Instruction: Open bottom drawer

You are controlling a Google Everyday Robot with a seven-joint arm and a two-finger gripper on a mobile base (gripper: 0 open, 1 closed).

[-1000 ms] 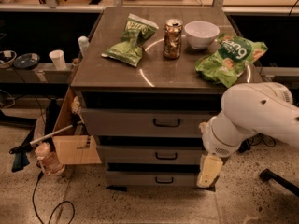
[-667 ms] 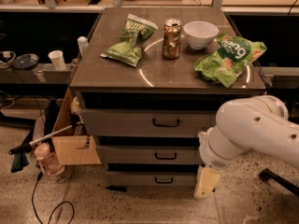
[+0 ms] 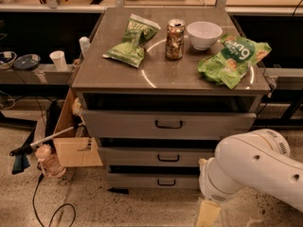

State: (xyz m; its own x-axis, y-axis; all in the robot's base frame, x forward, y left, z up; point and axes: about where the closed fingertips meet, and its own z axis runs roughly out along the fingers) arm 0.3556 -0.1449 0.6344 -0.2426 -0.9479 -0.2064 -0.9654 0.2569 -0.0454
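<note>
The bottom drawer [image 3: 142, 179] is the lowest, shallowest grey front of three under the table, with a small black loop handle [image 3: 166, 182]. Its front sits flush with the cabinet. My white arm [image 3: 255, 171] fills the lower right. My gripper [image 3: 208, 214], a cream-coloured piece, hangs at the frame's bottom edge, below and to the right of the handle and not touching the drawer.
The mid-sized drawer [image 3: 142, 156] and the widest drawer [image 3: 123, 123] sit above. The tabletop [image 3: 161, 70] holds two green chip bags, a can [image 3: 174, 39] and a white bowl [image 3: 204, 35]. A cardboard box [image 3: 75, 150], a bottle [image 3: 47, 160] and a cable lie on the floor at the left.
My arm has swung down and toward the camera, and the gripper has dropped from beside the lower drawers to the frame's bottom edge. The drawers have not moved.
</note>
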